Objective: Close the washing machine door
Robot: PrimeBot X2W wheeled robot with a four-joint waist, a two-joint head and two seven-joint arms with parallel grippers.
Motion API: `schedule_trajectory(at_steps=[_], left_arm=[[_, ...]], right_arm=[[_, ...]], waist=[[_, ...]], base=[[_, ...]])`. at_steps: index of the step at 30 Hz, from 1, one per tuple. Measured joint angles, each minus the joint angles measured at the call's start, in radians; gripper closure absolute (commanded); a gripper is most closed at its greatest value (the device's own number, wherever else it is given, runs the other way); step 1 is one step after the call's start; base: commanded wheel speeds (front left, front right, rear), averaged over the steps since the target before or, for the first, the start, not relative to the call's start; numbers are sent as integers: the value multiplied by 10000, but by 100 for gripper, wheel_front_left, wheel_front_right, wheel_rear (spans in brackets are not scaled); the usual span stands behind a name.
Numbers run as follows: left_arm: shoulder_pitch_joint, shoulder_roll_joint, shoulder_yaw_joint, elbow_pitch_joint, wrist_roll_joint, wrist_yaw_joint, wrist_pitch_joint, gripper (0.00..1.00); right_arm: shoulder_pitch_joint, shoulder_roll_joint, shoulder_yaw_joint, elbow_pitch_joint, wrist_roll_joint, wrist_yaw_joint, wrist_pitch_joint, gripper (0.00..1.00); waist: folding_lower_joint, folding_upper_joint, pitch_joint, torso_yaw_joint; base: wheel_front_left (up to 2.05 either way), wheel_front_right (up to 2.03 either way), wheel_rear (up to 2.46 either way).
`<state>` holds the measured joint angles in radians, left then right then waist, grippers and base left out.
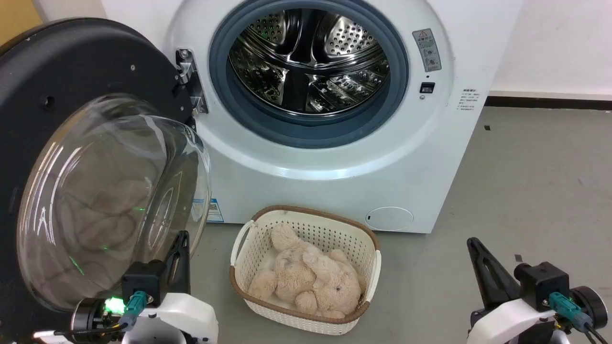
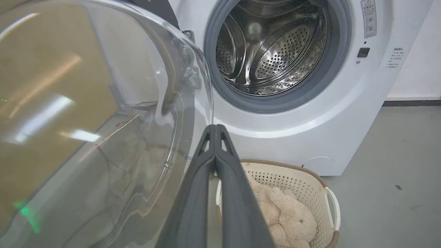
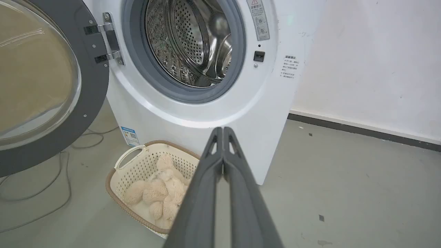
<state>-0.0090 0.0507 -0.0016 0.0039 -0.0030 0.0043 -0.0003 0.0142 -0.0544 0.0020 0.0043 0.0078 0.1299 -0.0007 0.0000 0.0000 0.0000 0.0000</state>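
Black-rimmed and cut off at your head view's left edge, the washing machine door (image 1: 95, 157) stands wide open, hinged at the left of the washing machine (image 1: 334, 157), its clear bulge facing you, while your left gripper (image 2: 215, 127) and right gripper (image 3: 223, 129) are both closed on nothing.

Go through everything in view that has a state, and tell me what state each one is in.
washing machine door: open wide
drum: looks empty
basket: holding a plush toy
left gripper: shut, holding nothing
right gripper: shut, holding nothing
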Motion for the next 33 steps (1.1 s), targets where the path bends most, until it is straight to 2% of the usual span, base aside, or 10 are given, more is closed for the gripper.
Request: schedule_trajectory(at_steps=[25,26,33], left_arm=[[0,0,0,0,0,0,0,100],[0,0,-2,0,-2,4,0,0],[0,0,-33,17,-2,61,-15,0]], right_arm=[[0,0,0,0,0,2,0,100],[3,0,2,2,2,0,0,0],[6,0,-17,17,35,0,-15,0]], waist=[[0,0,0,0],[0,0,0,0],[0,0,10,2]], base=[[0,0,0],[0,0,0],[0,0,0]])
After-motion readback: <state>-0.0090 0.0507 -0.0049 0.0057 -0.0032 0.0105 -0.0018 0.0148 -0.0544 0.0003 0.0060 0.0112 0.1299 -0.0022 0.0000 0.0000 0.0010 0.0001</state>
